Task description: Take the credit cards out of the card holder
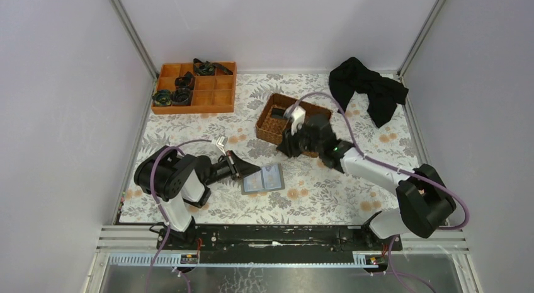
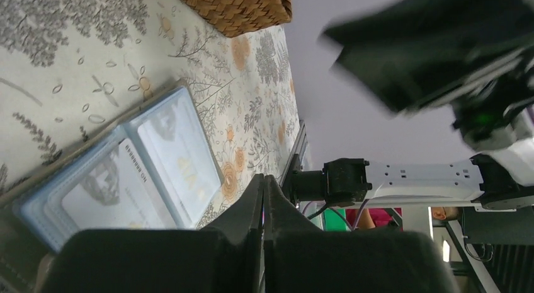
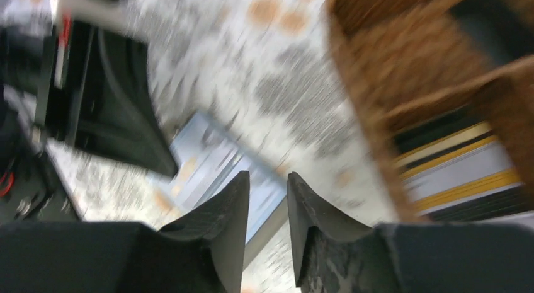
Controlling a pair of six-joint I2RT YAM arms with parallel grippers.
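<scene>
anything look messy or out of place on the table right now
Only the black cloth, dumped in a crumpled heap at the far right corner. The card holder lies open and slightly askew near the front. Nothing looks spilled or damaged.

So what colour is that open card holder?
The card holder is pale blue-grey, clearest in the left wrist view.

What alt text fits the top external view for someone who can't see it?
An open card holder lies flat on a floral table, near the front. The left tool sits at its left edge; the right tool is by a wicker basket farther back.
</scene>
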